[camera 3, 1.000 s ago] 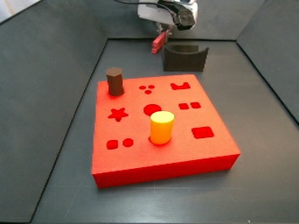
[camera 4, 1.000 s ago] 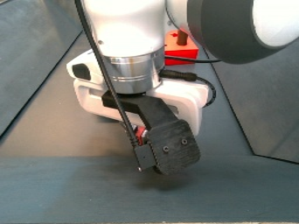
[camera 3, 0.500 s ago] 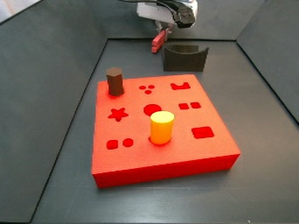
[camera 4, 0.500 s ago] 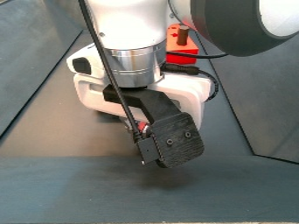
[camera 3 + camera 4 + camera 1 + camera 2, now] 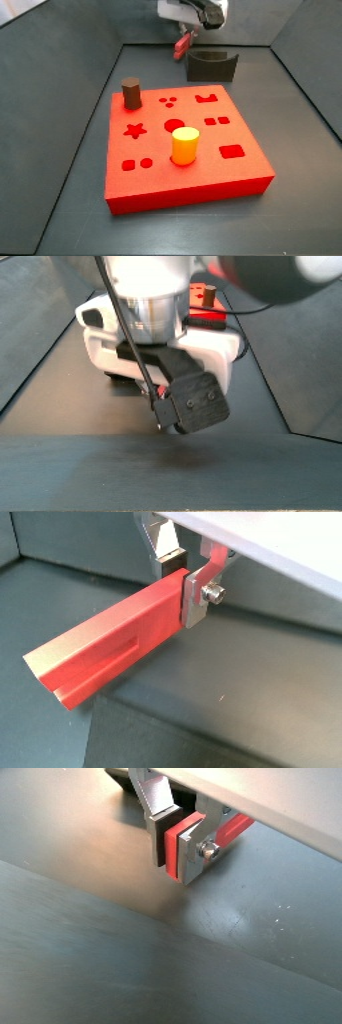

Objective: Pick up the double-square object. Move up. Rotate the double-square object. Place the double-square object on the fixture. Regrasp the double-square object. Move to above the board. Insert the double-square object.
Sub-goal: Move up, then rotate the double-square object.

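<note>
Holding the double-square object clamped between its silver fingers, the gripper hangs in the air just beside the fixture, above the grey floor and well beyond the board. The jaws are nearly closed, only the thin piece's thickness apart. Most of the piece juts past the pads, so the risk is that it pivots or slips in the grip during rotation, then meets the fixture's notch askew. In a wrist view the piece's long red face shows; in a side view it is only a red sliver, probably the same piece, under the gripper's dark housing.
</note>
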